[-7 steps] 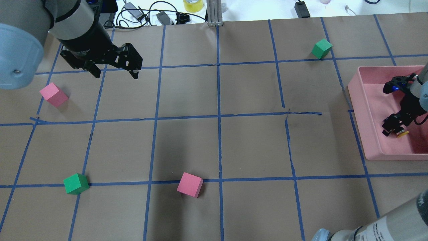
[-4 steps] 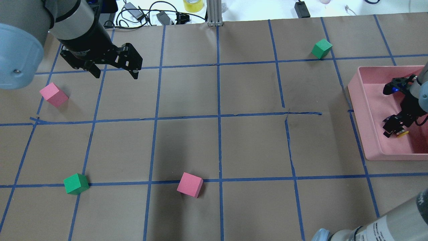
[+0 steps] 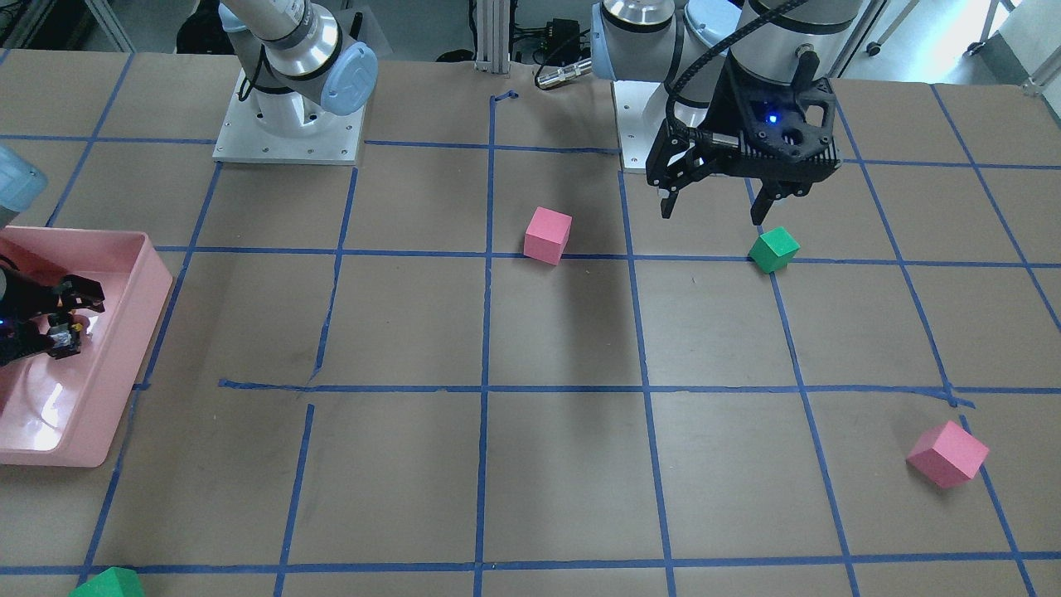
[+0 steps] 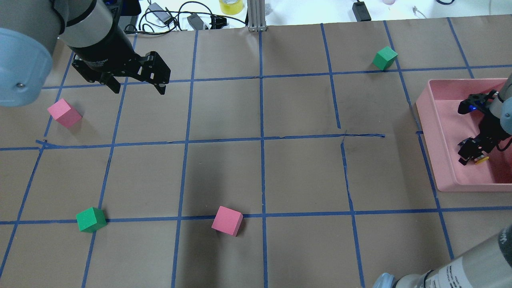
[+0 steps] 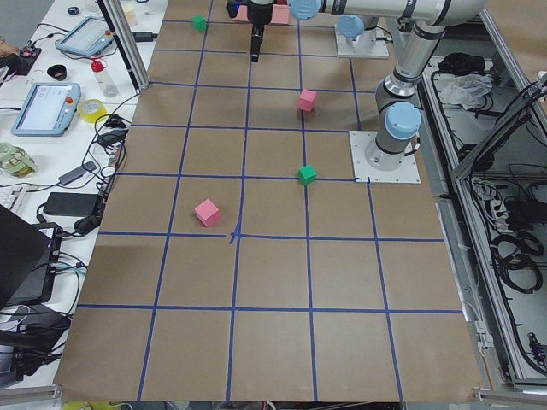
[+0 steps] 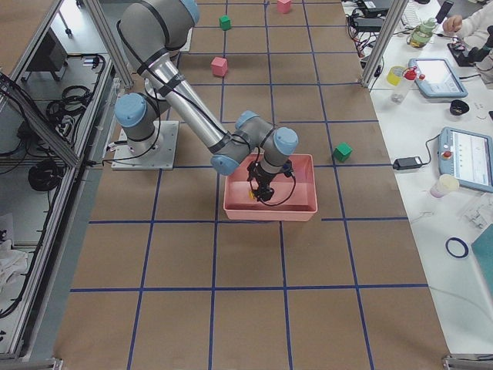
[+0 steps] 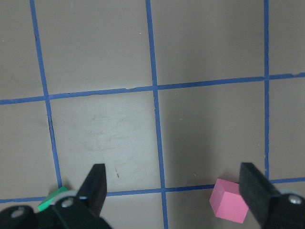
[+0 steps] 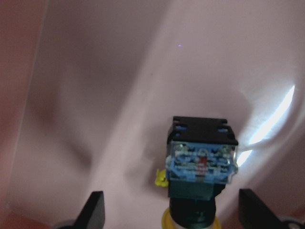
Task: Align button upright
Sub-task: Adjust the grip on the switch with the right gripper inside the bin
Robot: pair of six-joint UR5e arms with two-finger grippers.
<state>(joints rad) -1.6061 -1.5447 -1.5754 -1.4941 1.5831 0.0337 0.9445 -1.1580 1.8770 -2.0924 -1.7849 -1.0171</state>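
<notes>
Desk [image 4: 224, 172]: brown paper ruled with a blue tape grid. Tray [image 4: 448, 120] beneath the right fingers [image 8: 95, 207]: pink. Button [image 8: 202, 162] between those black fingers: yellow cap, black collar, black base with a translucent blue-and-silver band. Left fingers [image 7: 97, 183]: black. Below them, pink cube [image 7: 228, 200] and green cube [image 7: 52, 199]; farther off, second pink cube [image 4: 64, 113] and second green cube [image 4: 385, 58].

Glossy smooth pink plastic tray [image 8: 95, 95], matt brown paper table cover [image 4: 224, 172], button [image 8: 202, 160] base seemingly clear shiny plastic

The taped table [image 4: 304, 172] bore a pink tray [image 4: 434, 138], left pink cube [image 4: 64, 113], central pink cube [image 4: 227, 221], near green cube [image 4: 91, 219] and far green cube [image 4: 385, 58], well apart.
</notes>
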